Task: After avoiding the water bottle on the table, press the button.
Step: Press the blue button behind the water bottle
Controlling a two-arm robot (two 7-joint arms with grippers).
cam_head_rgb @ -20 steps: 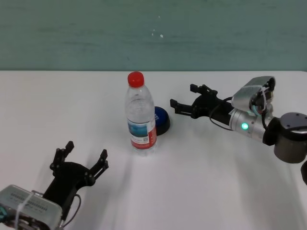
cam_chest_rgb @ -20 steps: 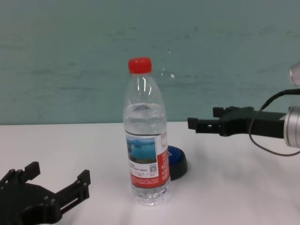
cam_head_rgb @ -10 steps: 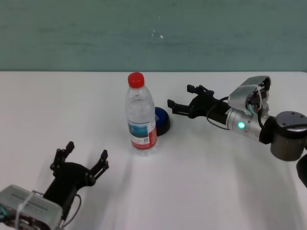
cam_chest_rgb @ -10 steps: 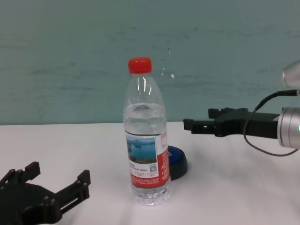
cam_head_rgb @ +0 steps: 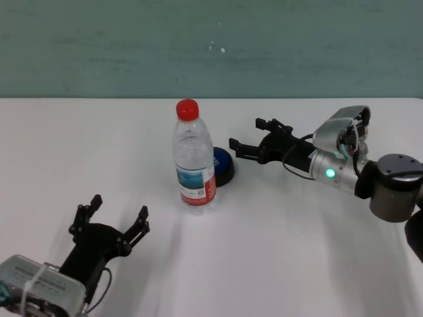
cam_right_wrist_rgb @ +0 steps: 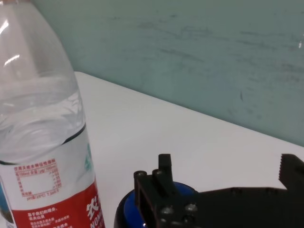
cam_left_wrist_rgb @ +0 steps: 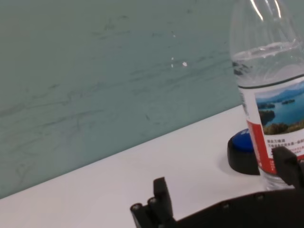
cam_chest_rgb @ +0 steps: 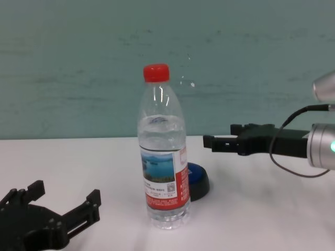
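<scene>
The water bottle stands upright mid-table, clear with a red cap and a lake label. Right behind it and a little to its right sits the low blue button on its black base, partly hidden by the bottle. My right gripper hangs open just right of the button and above its height, fingers pointing toward the bottle, touching nothing. In the right wrist view the bottle fills one side, and the button shows behind the open gripper. My left gripper rests open near the table's front left.
The white table spans the view, with a teal wall along its far edge. In the chest view the right gripper sits level with the top of the bottle's label, and the button lies below it.
The right gripper has crept a little leftward toward the button and bottle. The left gripper, the bottle and the button have not moved.
</scene>
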